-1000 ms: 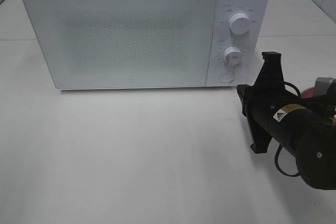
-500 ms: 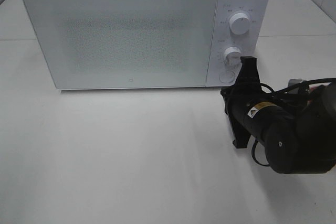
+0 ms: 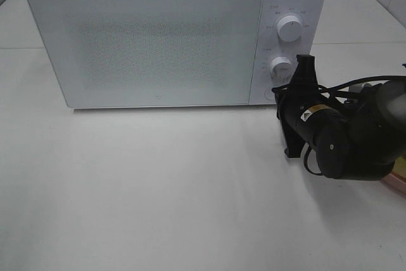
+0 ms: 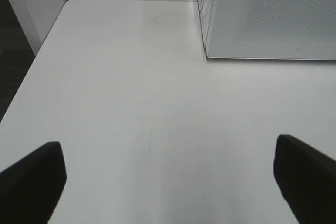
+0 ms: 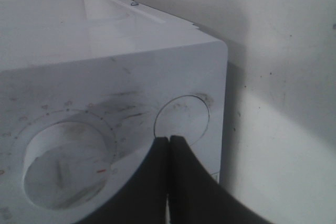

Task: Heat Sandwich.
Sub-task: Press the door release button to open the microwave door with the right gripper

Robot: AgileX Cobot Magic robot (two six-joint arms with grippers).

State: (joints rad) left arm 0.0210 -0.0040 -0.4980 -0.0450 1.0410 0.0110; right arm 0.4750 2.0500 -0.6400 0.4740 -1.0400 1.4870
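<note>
My right tool point(image 5: 169, 140) is closed tight on nothing, its tips at the microwave's point(image 3: 158, 42) control panel just below the round button point(image 5: 181, 116), beside the lower dial point(image 5: 63, 163). My left tool point(image 4: 168, 177) hangs spread wide and empty over the tabletop point(image 4: 131, 77). The sandwich is out of sight.

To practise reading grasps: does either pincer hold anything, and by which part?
Nothing is held. The left pincer is open and empty; the right pincer is shut, tips together by the round button on the microwave.
</note>
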